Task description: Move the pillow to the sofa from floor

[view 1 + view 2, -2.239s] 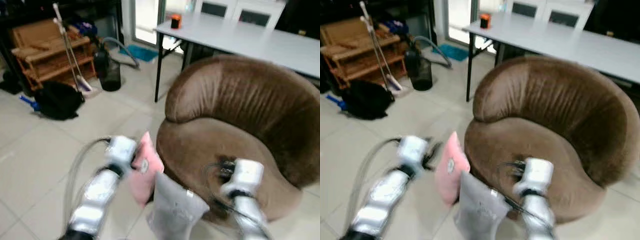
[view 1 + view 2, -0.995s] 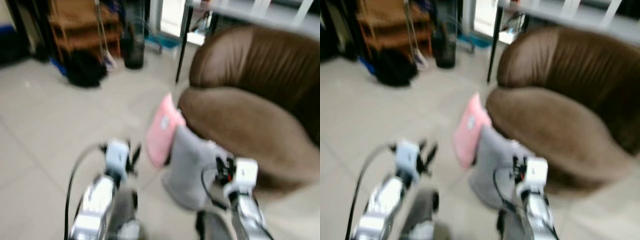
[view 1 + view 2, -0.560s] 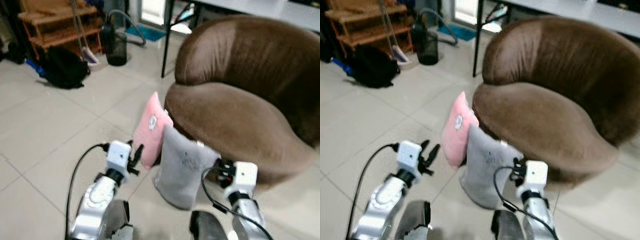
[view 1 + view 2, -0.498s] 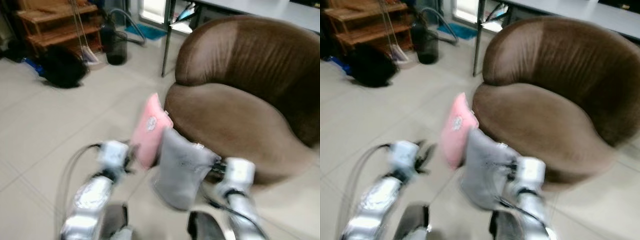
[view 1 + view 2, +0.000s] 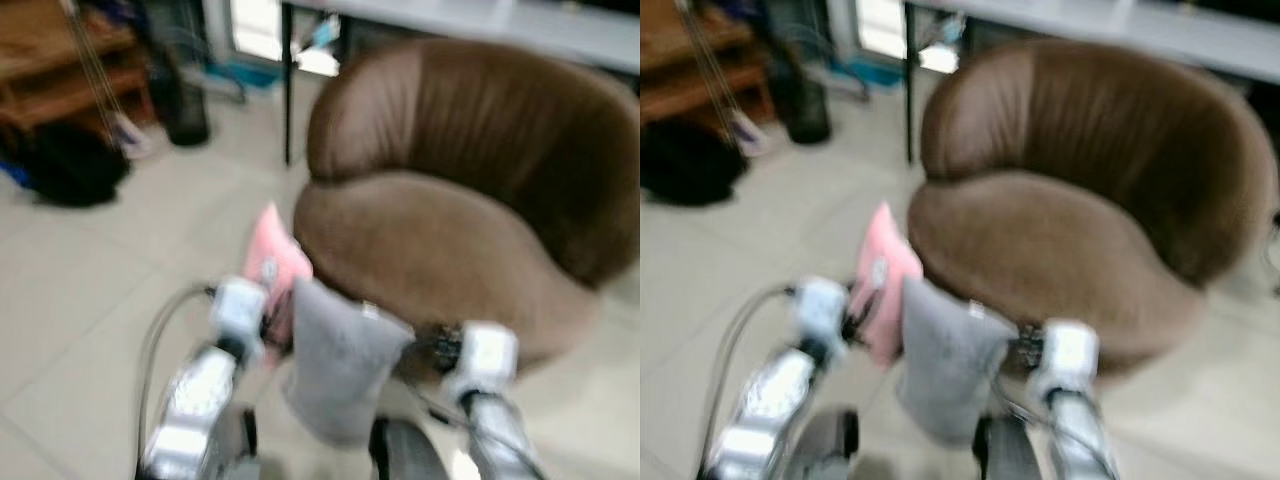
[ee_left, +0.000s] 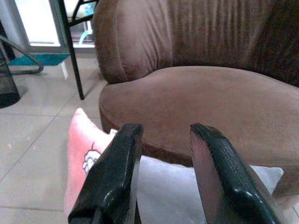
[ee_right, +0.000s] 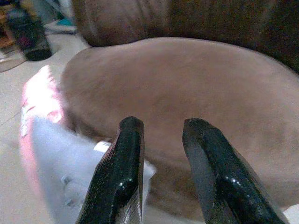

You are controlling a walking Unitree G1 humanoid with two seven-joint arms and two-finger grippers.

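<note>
Holding nothing, the left end effector (image 6: 161, 163) has its two black fingers parted with a clear gap, poised in front of the two pillows and aimed at the sofa (image 5: 450, 200) seat. The right end effector (image 7: 161, 158) is likewise parted and empty, just beside the grey pillow's upper corner; contact probably none, though blur makes this uncertain. Pillow count: two. The grey pillow (image 5: 335, 365) stands upright on the tiled floor (image 5: 90, 290), leaning against the sofa's front edge, with a small tag near its top. The pink pillow (image 5: 272, 262), bearing a small printed patch, stands beside it, also against the sofa. Sofa count: one, brown and round-backed.
</note>
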